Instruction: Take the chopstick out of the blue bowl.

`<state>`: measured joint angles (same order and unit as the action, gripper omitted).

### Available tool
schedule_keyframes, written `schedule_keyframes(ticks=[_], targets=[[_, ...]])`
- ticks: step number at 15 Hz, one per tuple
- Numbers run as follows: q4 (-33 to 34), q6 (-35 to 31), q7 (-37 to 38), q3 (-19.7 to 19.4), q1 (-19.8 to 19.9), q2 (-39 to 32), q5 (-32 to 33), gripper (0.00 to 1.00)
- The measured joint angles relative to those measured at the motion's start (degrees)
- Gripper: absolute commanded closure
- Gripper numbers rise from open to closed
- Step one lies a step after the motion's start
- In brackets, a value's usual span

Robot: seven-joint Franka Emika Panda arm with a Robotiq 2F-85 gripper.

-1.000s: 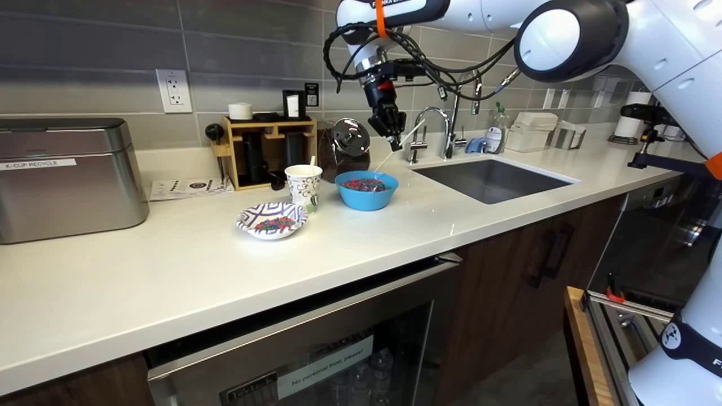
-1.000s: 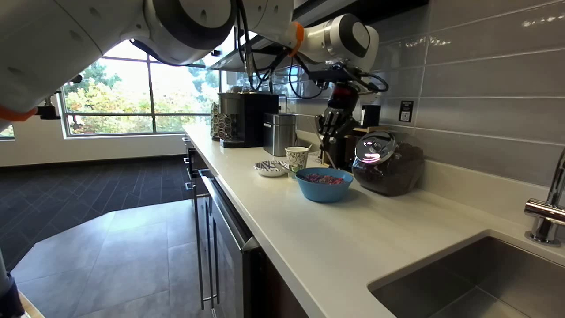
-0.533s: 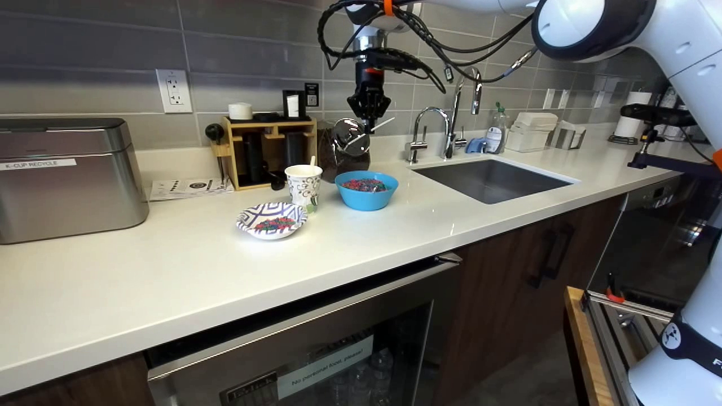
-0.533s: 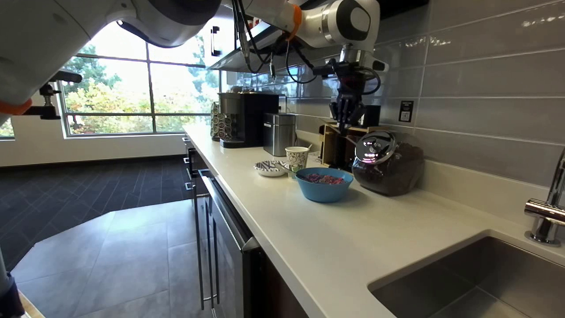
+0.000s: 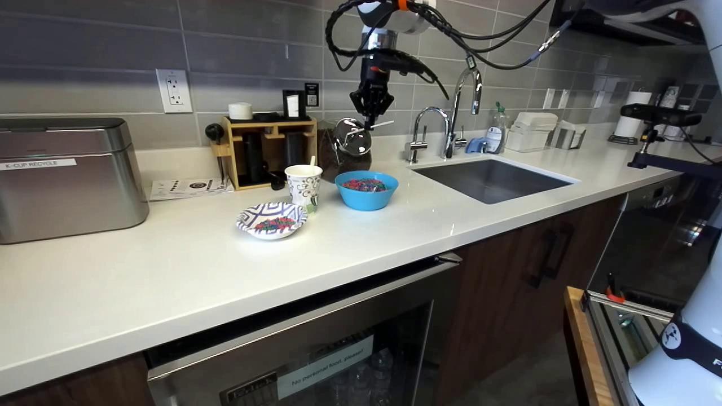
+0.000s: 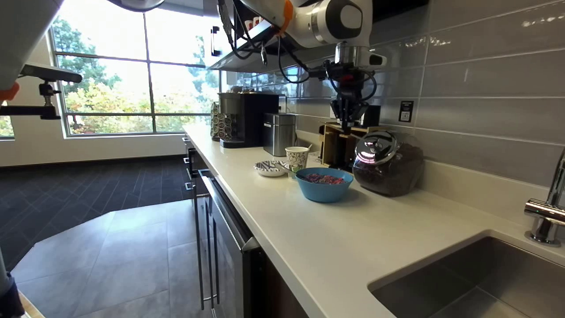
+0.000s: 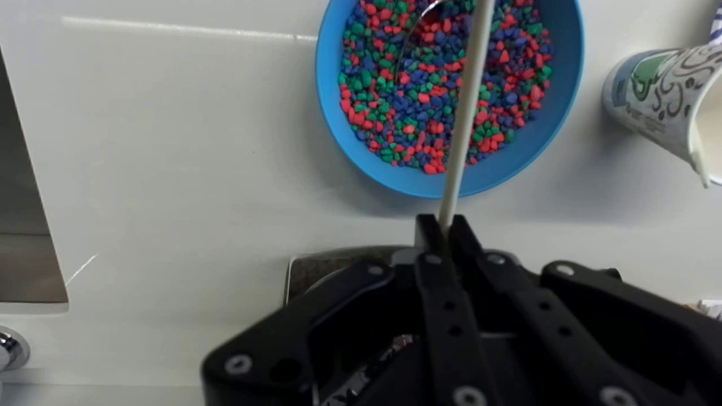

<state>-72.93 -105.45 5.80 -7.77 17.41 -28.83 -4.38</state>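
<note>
The pale worktop [image 5: 169, 282] runs along the tiled wall [image 5: 254, 51] and carries the blue bowl [image 5: 364, 201]. In an exterior view the steel sink [image 5: 496, 183] lies to the right of the blue bowl; a steel bin [image 5: 73, 192] marked "K-CUP RECYCLE" stands well to the left of it. A glass jar [image 6: 388, 172] with a slanted lid stands near the blue bowl, on its wall side. The black hand [image 7: 445, 228] hangs above that same side of the blue bowl, pinched on the pale chopstick [image 7: 466, 107], its jaws parted only by the chopstick's own thickness. A white bowl [image 5: 271, 209] with purple patterning sits to the left of the blue bowl in an exterior view, and a printed paper cup [image 5: 304, 189] stands nearer on that side. The chopstick is out of the blue bowl, slightly tilted, raised above it and touching neither rim nor contents; in the wrist view it crosses over it. Within the blue bowl a metal utensil [image 7: 430, 15] lies partly sunk among red, green and blue bits [image 7: 417, 113].
</note>
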Motion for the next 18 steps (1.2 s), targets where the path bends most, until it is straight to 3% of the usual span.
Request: schedule_keyframes(ticks=[10,13,18], targets=[[-15.2,-3.0,-0.8,-1.5,-1.5,7.9,5.6,0.98],[-20.1,-9.3,-0.8,-2.1,-1.7,10.5,6.3,0.98],[-31.2,-27.5,-0.7,-4.2,-1.6,13.4,6.3,0.98]])
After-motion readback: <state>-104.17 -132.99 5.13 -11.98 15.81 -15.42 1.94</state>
